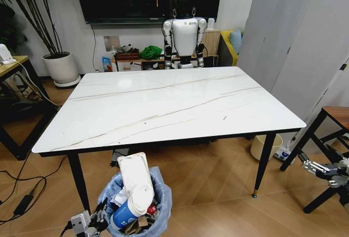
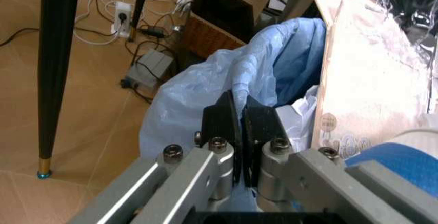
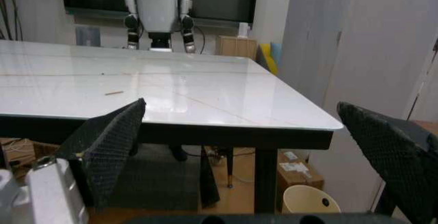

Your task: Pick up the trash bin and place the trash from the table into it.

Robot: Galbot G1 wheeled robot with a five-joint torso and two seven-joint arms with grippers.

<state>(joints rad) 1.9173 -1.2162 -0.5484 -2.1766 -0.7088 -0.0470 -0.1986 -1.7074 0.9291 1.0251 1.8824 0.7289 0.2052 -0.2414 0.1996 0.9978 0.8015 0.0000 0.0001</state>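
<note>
The bin [image 1: 136, 204] was held low before the counter [image 1: 163, 106], near its left leg, the left gripper [image 2: 243, 131] fingers pinched together on its bag rim. The right gripper [image 3: 239, 147], fingers apart, was parked right of the counter.

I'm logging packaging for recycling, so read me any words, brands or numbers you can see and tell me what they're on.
No text is readable.
Blue-and-white paper cup in the trash bin: print too small to read.
Cardboard sheet: faint round marks near its lower edge, blurred.
Box under the table: label too small.
</note>
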